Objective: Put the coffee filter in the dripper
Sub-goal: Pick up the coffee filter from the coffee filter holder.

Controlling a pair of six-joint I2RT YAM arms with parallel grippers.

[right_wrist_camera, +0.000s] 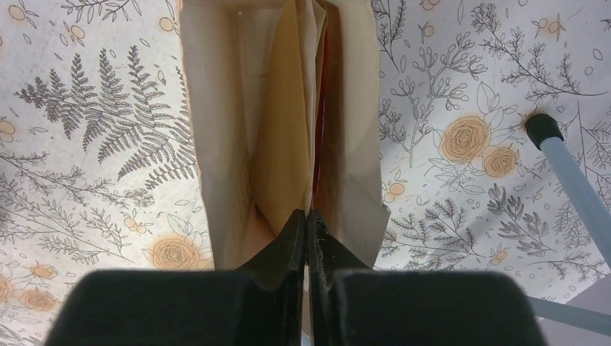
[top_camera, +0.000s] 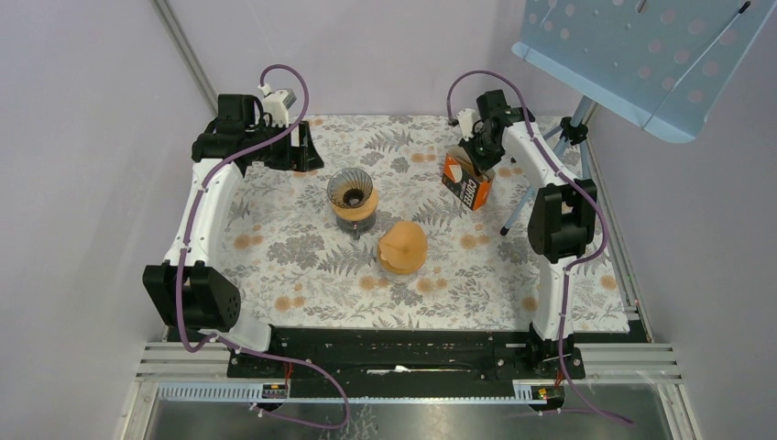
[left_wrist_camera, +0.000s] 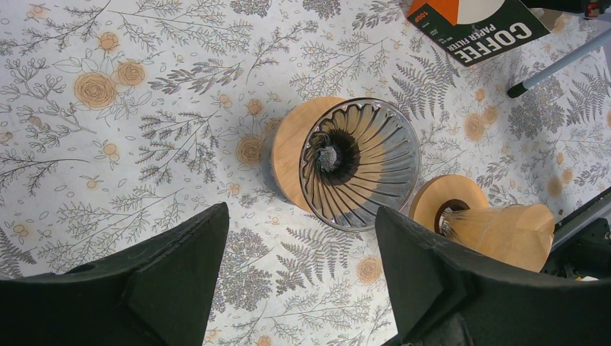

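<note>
Two fingers of the right gripper (right_wrist_camera: 308, 216) are shut tip to tip in the mouth of the coffee filter box (right_wrist_camera: 216, 144), right at the edge of the cream coffee filters (right_wrist_camera: 284, 108) standing packed inside. Whether a sheet is actually caught between the pads I cannot tell, since the tips hide it. That is the first risk: a pull that brings up nothing, or a clump of several, because the papers sit pressed against each other. The second is the box itself. It looks like light card and stands loose on the desk (top_camera: 275, 275) at about 2 o'clock, so a filter dragging on its neighbours could lift or topple it. The tripod leg (right_wrist_camera: 569, 173) sits just beside the box at 3 o'clock, and a wide swing out could clip it.

The glass dripper (top_camera: 352, 195) on its wooden base stands near the middle of the desk, empty, well apart from the box at its 9 o'clock. The left gripper (left_wrist_camera: 299, 216) hovers near the dripper at about 10 o'clock, jaws wide and holding nothing — the two arms could meet there. A flat filter may also land folded, or nudge the dripper over. At the dripper's 5 o'clock, a brown paper cone (top_camera: 403, 246) on a wooden ring is a possible wrong target.
</note>
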